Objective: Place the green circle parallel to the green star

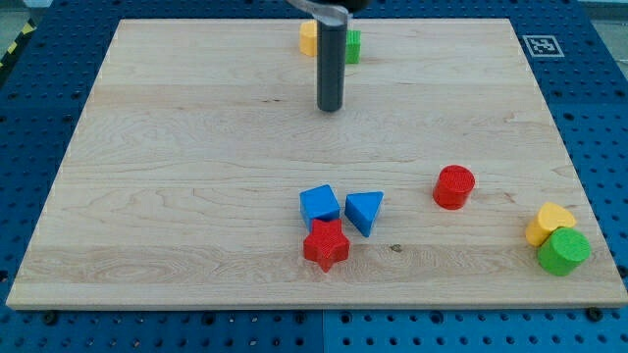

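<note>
The green circle (563, 251) sits near the view's bottom right corner of the board, touching a yellow block (549, 223) just above it. The green star (351, 46) is at the view's top centre, mostly hidden behind the rod, next to a yellow block (308, 38). My tip (330, 108) rests on the board just below these two top blocks, far from the green circle.
A red cylinder (454, 186) stands right of centre. A blue cube (320, 205), a blue triangle (364, 211) and a red star (326, 245) cluster at the bottom centre. The wooden board (177, 176) lies on a blue pegboard table.
</note>
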